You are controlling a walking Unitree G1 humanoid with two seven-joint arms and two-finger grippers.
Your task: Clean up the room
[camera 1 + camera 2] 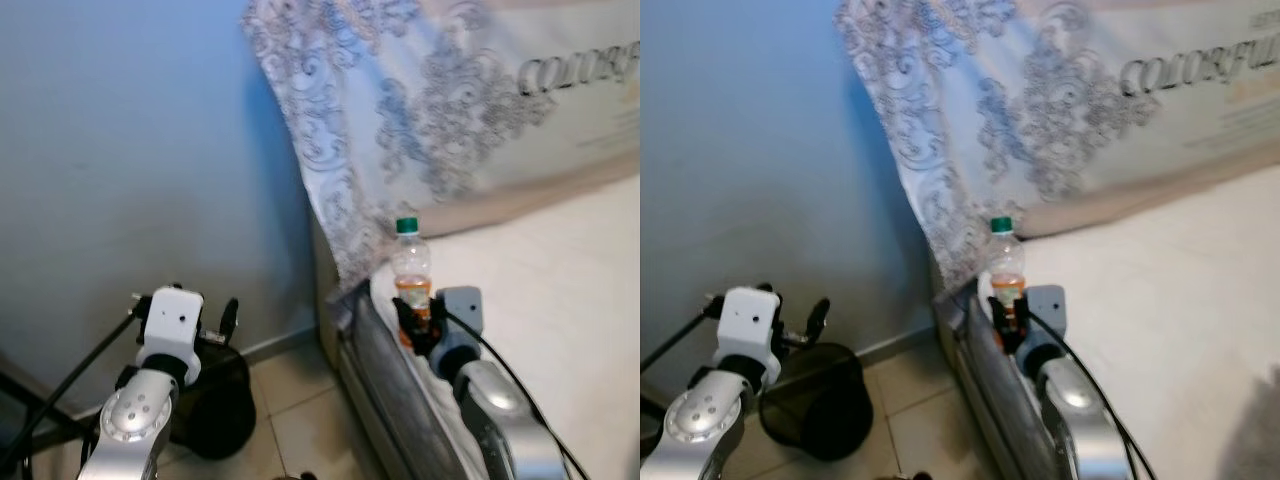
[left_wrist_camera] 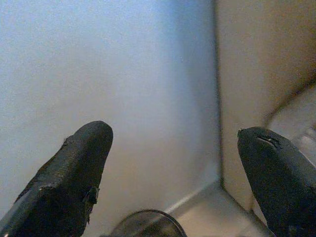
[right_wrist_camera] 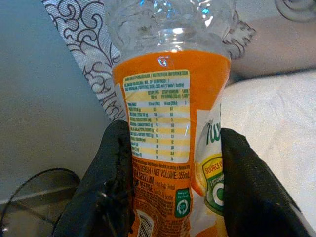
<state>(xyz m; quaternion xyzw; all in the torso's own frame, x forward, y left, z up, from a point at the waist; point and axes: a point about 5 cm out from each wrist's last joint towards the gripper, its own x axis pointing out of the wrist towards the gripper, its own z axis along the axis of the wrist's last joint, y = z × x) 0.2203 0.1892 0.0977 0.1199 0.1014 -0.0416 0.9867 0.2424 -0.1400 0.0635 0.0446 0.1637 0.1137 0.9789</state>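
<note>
**Gripping the bottle at the bed's edge**

Clamping on the label band, the right gripper (image 3: 173, 187) has its two black fingers (image 3: 111, 182) pressed to either side of the bottle (image 1: 411, 270), and it stands upright at the corner of the bed (image 1: 560, 290), just above the mattress edge. The bottle looks close to empty, clear plastic up top with a green cap (image 1: 406, 225), so I judge it light, thin-walled and easy to dent; the smooth label could slip, so that mid-body hold on the waist is the sensible place. The label is orange: a nutrition panel, "NET VOLUME: 355mL", and part of "SOURCE OF" on a green and yellow badge. The brand name is cut off.

Behind it leans a patterned pillow (image 1: 400, 110), with "COLORFU" readable on the bedding in the right eye view. Down to the robot's left, the left gripper (image 2: 173, 177) hangs spread wide, holding nothing, over a dark bin (image 1: 820, 405) on the tiled floor (image 1: 300, 410) by the blue wall (image 1: 130, 150).
</note>
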